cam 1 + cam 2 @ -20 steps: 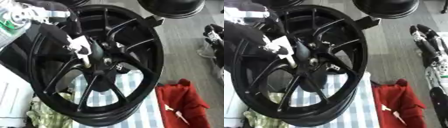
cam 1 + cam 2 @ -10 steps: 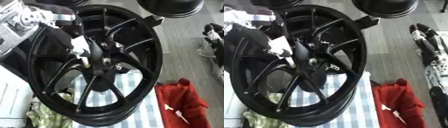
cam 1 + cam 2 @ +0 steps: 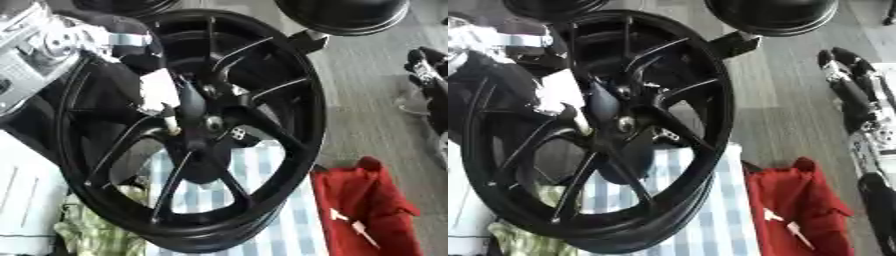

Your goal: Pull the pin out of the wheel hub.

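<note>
A big black spoked wheel (image 3: 302, 85) stands tilted on a blue-and-white checked cloth (image 3: 293, 232). Its hub (image 3: 213, 123) is in the middle of the left eye view. My left arm comes in from the upper left, and my left hand (image 3: 156, 91), black with a white cover, reaches between the spokes to the hub's left side. Its fingers are curled round a short pale pin (image 3: 170, 126) that sticks out beside the hub. My right hand (image 3: 843, 67) hangs at the right edge, well away from the wheel.
A red bag (image 3: 363, 200) lies at the lower right beside the wheel. Crumpled greenish cloth (image 3: 92, 232) and a white box (image 3: 26, 200) sit at the lower left. Two more dark wheels (image 3: 346, 15) lie at the top edge, on grey floor.
My left forearm has swung a little further into view from the upper left. The hand stays at the hub with the pale pin in its fingers. The wheel has barely moved.
</note>
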Controlling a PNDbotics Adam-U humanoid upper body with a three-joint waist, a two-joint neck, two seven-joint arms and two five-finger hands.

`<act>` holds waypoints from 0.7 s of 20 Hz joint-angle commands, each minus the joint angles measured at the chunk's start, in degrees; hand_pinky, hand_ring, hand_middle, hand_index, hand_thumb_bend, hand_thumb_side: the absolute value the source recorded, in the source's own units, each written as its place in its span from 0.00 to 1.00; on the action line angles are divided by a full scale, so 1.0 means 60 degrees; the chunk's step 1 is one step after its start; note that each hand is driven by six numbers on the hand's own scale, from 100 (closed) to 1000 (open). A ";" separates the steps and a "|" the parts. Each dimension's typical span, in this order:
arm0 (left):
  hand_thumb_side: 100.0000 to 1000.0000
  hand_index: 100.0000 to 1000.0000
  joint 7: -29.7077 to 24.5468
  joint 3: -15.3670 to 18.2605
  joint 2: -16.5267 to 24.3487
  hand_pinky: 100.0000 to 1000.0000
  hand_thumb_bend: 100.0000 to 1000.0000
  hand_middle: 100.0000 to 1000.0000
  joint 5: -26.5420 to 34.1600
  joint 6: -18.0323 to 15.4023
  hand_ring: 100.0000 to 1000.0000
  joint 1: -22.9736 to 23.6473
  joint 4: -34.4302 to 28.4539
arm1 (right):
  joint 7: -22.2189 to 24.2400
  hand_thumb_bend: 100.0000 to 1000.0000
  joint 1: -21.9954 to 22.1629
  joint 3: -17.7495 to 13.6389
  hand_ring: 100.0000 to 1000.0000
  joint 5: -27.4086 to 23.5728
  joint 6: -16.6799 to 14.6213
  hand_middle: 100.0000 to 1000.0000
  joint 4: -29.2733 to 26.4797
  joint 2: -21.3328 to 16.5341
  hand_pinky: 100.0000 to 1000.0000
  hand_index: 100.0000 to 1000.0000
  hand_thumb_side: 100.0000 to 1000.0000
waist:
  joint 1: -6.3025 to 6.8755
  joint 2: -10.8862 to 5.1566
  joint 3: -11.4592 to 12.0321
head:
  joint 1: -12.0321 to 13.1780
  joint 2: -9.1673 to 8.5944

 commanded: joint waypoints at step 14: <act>0.11 0.48 -0.0706 0.0004 0.0479 0.83 0.22 0.64 0.0219 0.0718 0.73 -0.0154 -0.0485 | -0.0014 0.26 -0.0031 -0.0024 0.83 0.0074 0.0009 0.85 -0.0026 -0.0345 0.95 0.81 0.32 | 0.0007 -0.0168 0.0035 | -0.0055 -0.0022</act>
